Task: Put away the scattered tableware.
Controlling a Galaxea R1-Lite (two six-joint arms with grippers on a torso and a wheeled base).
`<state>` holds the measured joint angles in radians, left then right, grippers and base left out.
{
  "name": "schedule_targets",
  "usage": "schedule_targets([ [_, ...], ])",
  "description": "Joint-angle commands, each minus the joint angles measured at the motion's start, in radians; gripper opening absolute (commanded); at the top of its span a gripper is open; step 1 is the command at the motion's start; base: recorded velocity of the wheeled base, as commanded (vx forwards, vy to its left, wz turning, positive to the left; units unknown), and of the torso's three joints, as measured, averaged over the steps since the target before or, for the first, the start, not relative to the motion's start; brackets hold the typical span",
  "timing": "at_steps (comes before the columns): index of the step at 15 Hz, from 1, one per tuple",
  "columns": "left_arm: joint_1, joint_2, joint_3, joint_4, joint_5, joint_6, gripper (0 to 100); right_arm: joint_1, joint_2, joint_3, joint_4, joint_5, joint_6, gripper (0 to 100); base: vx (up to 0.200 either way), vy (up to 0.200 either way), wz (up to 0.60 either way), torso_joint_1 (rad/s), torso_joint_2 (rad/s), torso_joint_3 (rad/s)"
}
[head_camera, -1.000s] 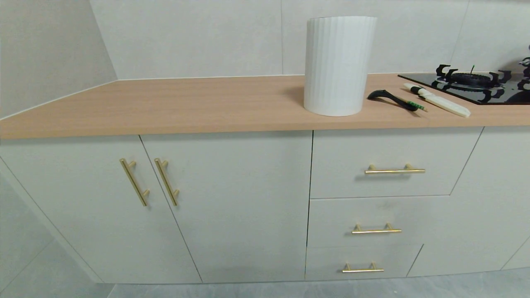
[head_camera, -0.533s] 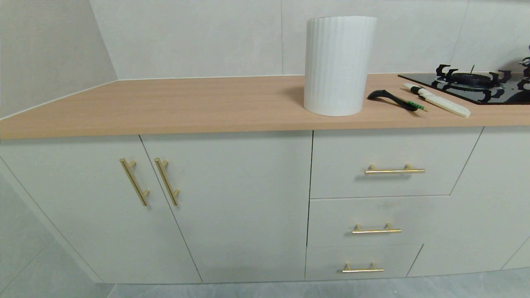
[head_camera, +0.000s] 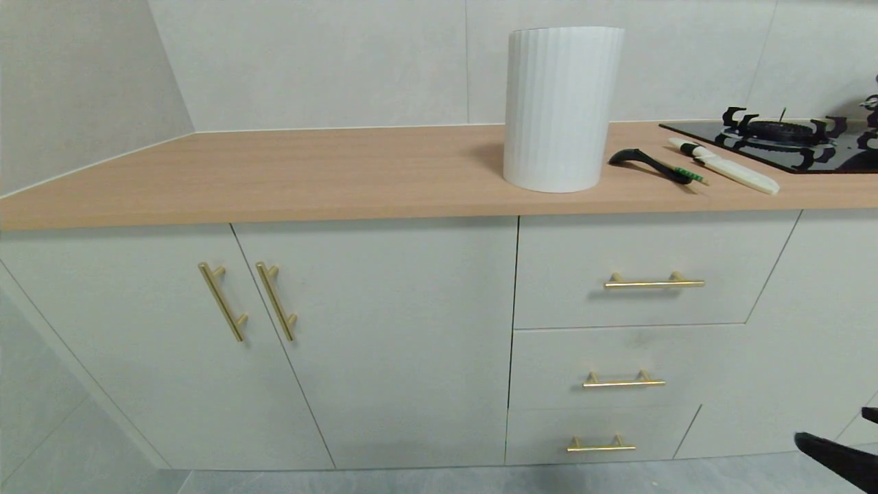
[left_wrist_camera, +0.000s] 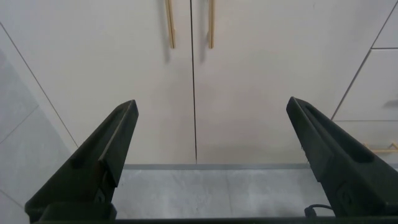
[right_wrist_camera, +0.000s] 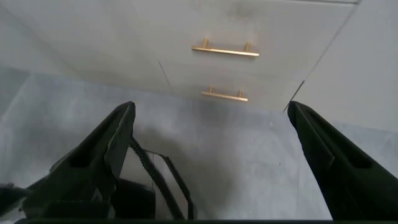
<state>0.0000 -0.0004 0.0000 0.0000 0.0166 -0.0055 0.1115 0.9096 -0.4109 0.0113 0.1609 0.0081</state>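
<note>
My right pincer [right_wrist_camera: 210, 107] is coming up from below: one of its dark fingers [head_camera: 833, 456] is now poking into the lower right of the head view, where half a second ago there was just floor and cabinet front. It is spread wide with nothing between the jaws, and it is facing the lower drawer handles [right_wrist_camera: 225, 51]. My left pincer [left_wrist_camera: 210, 107] is likewise gaping and gripping nothing, pointing at the seam between the two cabinet doors [left_wrist_camera: 194, 93]. Nothing on the table [head_camera: 274, 171] is shifting. The tableware is lying near the table's front edge toward its right end, between the tall white ribbed canister [head_camera: 559, 110] and the hob [head_camera: 775, 137]: a black spoon-like utensil [head_camera: 645, 162] with a green-tipped end, and just beside it a white knife [head_camera: 727, 169] with a dark band. I am judging that the task is barely starting, with the right arm beginning its rise toward those pieces and a long reach left. As for writing, I am finding no brand, label or lettering that can be read on the canister, the utensils or the cabinet fronts.
</note>
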Motion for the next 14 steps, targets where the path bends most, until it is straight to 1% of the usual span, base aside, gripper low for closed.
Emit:
schedule_targets([
  [1, 0.000, 0.000, 0.000, 0.000, 0.000, -0.001, 100, 0.010, 0.361, -0.052, -0.140, -0.001, -0.010, 100, 0.000, 0.000, 0.00, 0.000, 0.00, 0.000],
  [2, 0.000, 0.000, 0.000, 0.000, 0.000, -0.001, 100, 0.010, 0.466, -0.046, -0.231, -0.001, -0.010, 100, 0.000, 0.000, 0.00, 0.000, 0.00, 0.000],
  [4, 0.000, 0.000, 0.000, 0.000, 0.000, -0.001, 100, 0.010, 0.588, -0.048, -0.317, -0.003, -0.011, 100, 0.000, 0.000, 0.00, 0.000, 0.00, 0.000],
  [5, 0.000, 0.000, 0.000, 0.000, 0.000, -0.001, 100, 0.010, 0.681, -0.048, -0.401, -0.003, -0.008, 100, 0.000, 0.000, 0.00, 0.000, 0.00, 0.000],
  [8, 0.000, 0.000, 0.000, 0.000, 0.000, -0.001, 100, 0.010, 0.891, -0.043, -0.545, -0.023, -0.002, 100, 0.000, 0.000, 0.00, 0.000, 0.00, 0.000],
  [9, 0.000, 0.000, 0.000, 0.000, 0.000, -0.001, 100, 0.008, 0.925, -0.043, -0.574, -0.029, 0.001, 100, 0.000, 0.000, 0.00, 0.000, 0.00, 0.000],
  [10, 0.000, 0.000, 0.000, 0.000, 0.000, -0.001, 100, 0.005, 0.989, -0.037, -0.648, -0.029, 0.012, 100, 0.000, 0.000, 0.00, 0.000, 0.00, 0.000],
  [11, 0.000, 0.000, 0.000, 0.000, 0.000, -0.001, 100, 0.004, 1.085, -0.003, -0.824, -0.034, 0.039, 100, 0.000, 0.000, 0.00, 0.000, 0.00, 0.000],
  [12, 0.000, 0.000, 0.000, 0.000, 0.000, -0.001, 100, 0.005, 1.143, 0.026, -0.961, -0.035, 0.047, 100, 0.000, 0.000, 0.00, 0.000, 0.00, 0.000],
  [14, 0.000, 0.000, 0.000, 0.000, 0.000, -0.001, 100, 0.014, 1.275, 0.037, -1.165, -0.064, 0.047, 100, 0.000, 0.000, 0.00, 0.000, 0.00, 0.000],
])
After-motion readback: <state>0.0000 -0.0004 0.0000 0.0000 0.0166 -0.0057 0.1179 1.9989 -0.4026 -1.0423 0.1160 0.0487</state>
